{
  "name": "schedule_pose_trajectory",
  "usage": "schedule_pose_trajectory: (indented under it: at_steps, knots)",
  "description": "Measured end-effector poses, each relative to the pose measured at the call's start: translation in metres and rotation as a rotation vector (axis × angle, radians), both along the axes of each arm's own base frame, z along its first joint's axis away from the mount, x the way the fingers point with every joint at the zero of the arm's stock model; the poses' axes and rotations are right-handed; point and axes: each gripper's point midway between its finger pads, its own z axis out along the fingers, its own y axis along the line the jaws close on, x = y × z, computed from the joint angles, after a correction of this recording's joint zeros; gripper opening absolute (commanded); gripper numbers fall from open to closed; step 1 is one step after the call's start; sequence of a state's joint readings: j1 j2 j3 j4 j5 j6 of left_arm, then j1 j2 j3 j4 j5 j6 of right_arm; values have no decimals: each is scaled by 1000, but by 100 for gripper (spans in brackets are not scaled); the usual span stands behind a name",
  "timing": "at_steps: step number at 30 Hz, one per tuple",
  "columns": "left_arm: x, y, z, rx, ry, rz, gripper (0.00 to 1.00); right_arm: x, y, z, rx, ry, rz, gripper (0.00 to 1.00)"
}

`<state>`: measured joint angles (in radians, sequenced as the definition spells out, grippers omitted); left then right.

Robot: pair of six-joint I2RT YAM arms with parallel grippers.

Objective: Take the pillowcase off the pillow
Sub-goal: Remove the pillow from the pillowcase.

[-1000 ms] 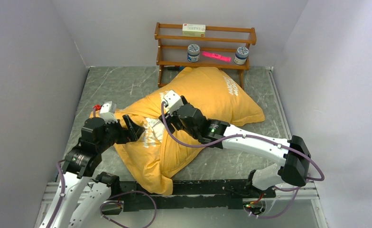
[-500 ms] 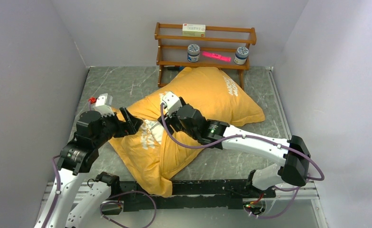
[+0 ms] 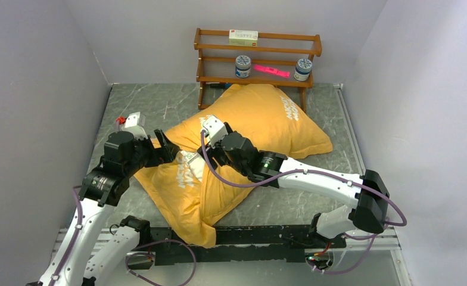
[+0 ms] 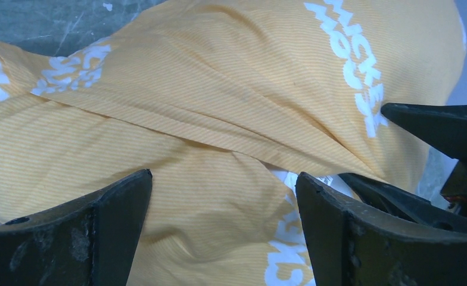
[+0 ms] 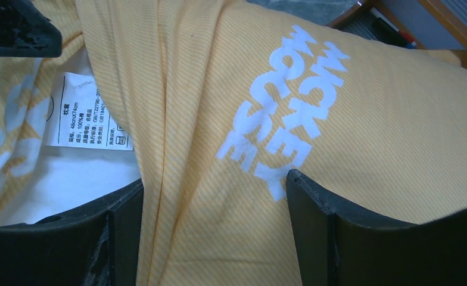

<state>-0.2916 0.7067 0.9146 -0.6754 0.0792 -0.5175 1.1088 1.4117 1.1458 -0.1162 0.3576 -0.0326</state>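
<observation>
**Q:** Where did the pillowcase [image 3: 267, 119] lie, and how much of it had come off?

**A:** It lay diagonally across the tabletop [image 3: 153, 101], one end touching the foot of the wooden shelf [image 3: 258, 56] at the far edge and the other bunched at the near edge, left of centre. Nearly all of the pillow [image 5: 64, 179] was still covered. White stuffing showed only through a small gap near the middle of the cover, beside a sewn-in care label [image 5: 88, 113]. Removal was judged barely begun: the opening had been found, but no end of the pillow stood free.

**Q:** How did the claws stand?

**A:** The left gripper [image 4: 222, 179] was spread wide, its jaws apart above a twisted fold with nothing clamped. The right gripper [image 5: 213, 179] was also parted, straddling a ridge of cloth next to the gap, and no pinch could be made out. The two met close together over the middle of the cover.

**Q:** What remained?

**A:** Probably everything of substance: seizing an edge of the opening, widening it, and drawing the cover off along the pillow's length.
</observation>
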Motion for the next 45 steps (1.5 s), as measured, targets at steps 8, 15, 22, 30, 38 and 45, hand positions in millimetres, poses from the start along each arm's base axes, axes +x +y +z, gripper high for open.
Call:
schedule_pose_trajectory:
  at_steps: [8,15,22,30,38,45]
  knots:
    - [10,2,-18,80,45,-14,93,1,3,-2,2,-1,2,74]
    - [10,2,-25,121,52,-16,83,1,2,-2,1,-3,-2,74]
    - [4,25,-40,165,57,98,64,3,1,-6,-7,-2,-36,74]
    - [-6,45,-59,93,80,286,53,8,-5,-6,22,12,-85,74]
    - [-19,80,-79,68,187,592,42,17,-20,-6,78,36,-140,74]
    - [-17,86,-108,44,320,769,41,22,-26,-10,105,63,-152,74]
